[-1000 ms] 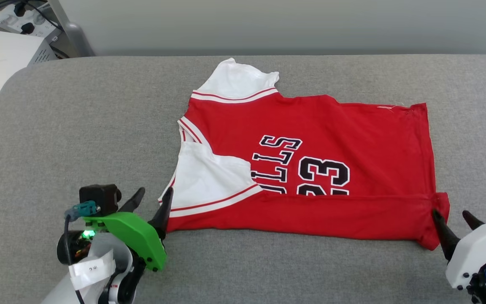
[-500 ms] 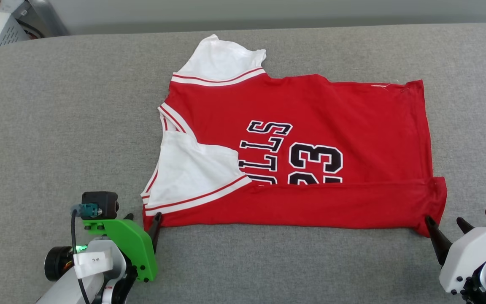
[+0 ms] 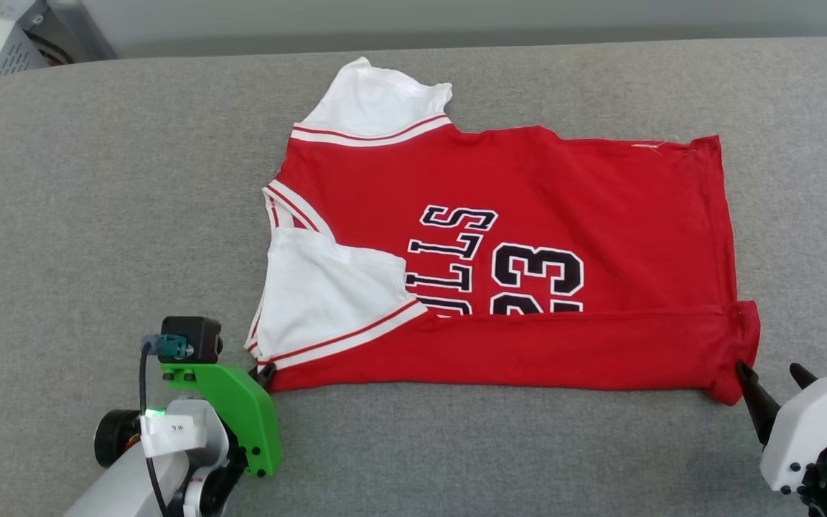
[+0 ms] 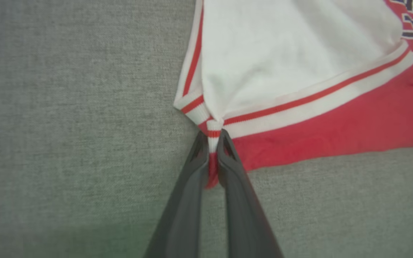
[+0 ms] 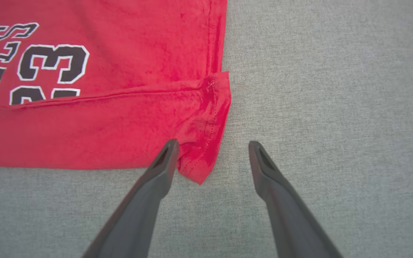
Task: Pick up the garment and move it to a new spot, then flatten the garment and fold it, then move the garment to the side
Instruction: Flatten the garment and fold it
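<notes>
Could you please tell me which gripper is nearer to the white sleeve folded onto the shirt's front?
Left. The left gripper is shut on the shirt right at that sleeve; the right gripper stands open at the far hem corner.

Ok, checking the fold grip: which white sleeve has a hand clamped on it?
The near sleeve, folded onto the red front: the left hand pinches its striped cuff corner. The far sleeve lies untouched.
</notes>
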Available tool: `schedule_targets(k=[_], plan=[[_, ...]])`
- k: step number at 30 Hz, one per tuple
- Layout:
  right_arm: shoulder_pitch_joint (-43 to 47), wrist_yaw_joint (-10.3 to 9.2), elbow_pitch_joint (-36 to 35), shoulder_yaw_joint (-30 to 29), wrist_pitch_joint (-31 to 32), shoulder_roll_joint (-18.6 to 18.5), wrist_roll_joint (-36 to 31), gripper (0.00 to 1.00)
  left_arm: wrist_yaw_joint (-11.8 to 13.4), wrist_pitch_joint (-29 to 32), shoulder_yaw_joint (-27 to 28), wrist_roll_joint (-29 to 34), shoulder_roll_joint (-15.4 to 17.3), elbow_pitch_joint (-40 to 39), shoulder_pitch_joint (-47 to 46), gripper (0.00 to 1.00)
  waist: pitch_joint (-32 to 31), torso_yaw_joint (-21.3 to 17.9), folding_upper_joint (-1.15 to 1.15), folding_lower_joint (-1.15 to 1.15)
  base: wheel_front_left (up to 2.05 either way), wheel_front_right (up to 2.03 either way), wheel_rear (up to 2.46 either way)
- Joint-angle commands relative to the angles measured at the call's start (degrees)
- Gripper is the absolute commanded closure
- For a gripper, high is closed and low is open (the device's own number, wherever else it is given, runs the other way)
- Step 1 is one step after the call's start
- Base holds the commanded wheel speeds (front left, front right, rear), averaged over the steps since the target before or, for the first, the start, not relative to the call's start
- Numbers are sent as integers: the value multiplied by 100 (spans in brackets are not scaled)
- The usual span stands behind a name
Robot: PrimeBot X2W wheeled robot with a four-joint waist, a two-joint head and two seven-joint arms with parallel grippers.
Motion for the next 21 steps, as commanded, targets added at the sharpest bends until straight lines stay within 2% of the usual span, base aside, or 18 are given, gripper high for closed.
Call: schedule_targets(k=[1,11,18,19,20,21], plan=[[-16,-4,-6,-12,75,-59,-72,0,23,-6,-72,-57,-35,51,237,100,-126,146,0,0,0,0,0],[-245,-4,577,-213,642,-244,-113,0,287,-47,32,11,198,-1015,395,100,-155,589,0,0,0,0,0],[-424,-4,990,-138,846,-249,-65,0,342,-3,-28,45,199,-1276,408,100,-4,681,0,0,0,0,0],[-426,-4,1051,-120,890,-247,-55,7,342,0,-32,51,203,-1281,402,100,13,685,0,0,0,0,0],[-428,-4,1093,-108,917,-250,-50,29,340,5,-38,56,208,-1280,396,100,28,688,0,0,0,0,0],[-436,-4,1142,-98,933,-257,-50,58,338,18,-47,64,219,-1272,386,100,44,687,0,0,0,0,0]])
